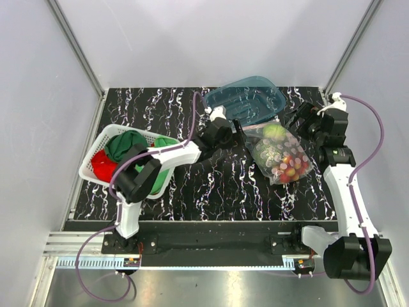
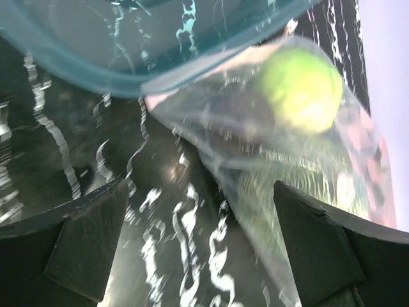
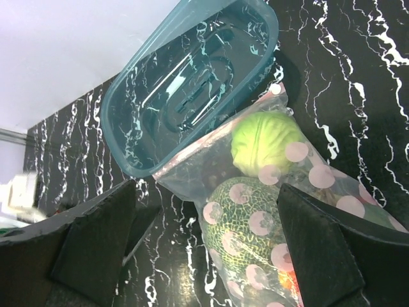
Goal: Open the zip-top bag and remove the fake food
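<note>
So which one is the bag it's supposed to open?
Start at the black marbled table and find the teal plastic tub at its far edge. Just in front of it lies the zip-top bag. Unlike the tub and the white basket, it is clear, pink-dotted and full of fake food.

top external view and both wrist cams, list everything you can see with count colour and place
zip-top bag: 1, clear with pink dots, right half of table, far end against the tray
fake food: several, green, netted green, red and yellow, inside the bag
tray: 1, translucent teal, far centre-right
basket: 1, white, left side
cloths: count unclear, green and red, in the basket
table: 1, black with white veins
left gripper: 1, black, open, by the bag's far-left corner
right gripper: 1, black, open, near the bag's far-right side
</note>
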Motion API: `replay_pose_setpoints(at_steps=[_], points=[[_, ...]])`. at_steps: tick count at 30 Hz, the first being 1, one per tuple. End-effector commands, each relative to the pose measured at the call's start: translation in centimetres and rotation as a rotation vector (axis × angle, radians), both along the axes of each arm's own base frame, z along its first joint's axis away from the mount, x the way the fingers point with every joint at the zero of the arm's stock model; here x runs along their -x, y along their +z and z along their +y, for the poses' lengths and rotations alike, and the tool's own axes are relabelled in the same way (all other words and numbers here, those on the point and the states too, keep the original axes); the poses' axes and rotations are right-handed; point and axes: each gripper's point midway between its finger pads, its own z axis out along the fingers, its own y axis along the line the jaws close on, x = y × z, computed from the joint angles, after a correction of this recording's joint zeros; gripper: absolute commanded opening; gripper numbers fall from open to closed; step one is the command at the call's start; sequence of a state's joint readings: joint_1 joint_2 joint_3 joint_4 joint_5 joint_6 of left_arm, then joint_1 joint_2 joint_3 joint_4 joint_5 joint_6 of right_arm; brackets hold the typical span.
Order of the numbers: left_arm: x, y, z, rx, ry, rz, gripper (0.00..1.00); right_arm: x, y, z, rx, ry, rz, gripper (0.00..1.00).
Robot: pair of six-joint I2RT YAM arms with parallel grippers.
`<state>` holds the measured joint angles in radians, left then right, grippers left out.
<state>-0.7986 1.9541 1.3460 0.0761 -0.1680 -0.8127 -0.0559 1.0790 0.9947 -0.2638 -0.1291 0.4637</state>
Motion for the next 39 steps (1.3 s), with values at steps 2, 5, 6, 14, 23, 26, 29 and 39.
replay_pose_setpoints(at_steps=[2,5,6,14,23,26,29,39], points=[[-4.4,1.8,-2.7,0.159,0.123,-0.043,0.94,0.3,-0.5,0.4,0.052,0.051,-0.025,1.00],[-5.4,1.5,-2.7,0.170,0.169,-0.041,0.90,0.7,-0.8,0.6,0.049,0.066,-0.024,1.00],[-5.7,1.6,-2.7,0.178,0.177,-0.053,0.90,0.7,-0.7,0.8,0.043,0.072,-0.026,1.00],[-6.6,-0.3,-3.2,0.201,0.166,-0.072,0.67,1.0,-0.8,2.8,-0.027,0.162,-0.048,1.00],[-5.8,-0.1,-3.7,0.195,0.101,-0.126,0.01,1.2,-0.9,3.0,-0.027,0.170,-0.046,1.00],[-4.2,0.1,-3.2,0.180,0.075,-0.123,0.00,1.2,-1.1,3.0,-0.031,0.164,-0.039,1.00],[-1.3,0.1,-2.8,0.192,0.043,-0.089,0.00,1.3,-1.3,2.8,-0.031,0.148,-0.032,1.00],[13.3,0.0,-5.1,0.212,-0.086,0.040,0.00,1.6,-2.6,3.4,-0.035,0.168,0.040,1.00]])
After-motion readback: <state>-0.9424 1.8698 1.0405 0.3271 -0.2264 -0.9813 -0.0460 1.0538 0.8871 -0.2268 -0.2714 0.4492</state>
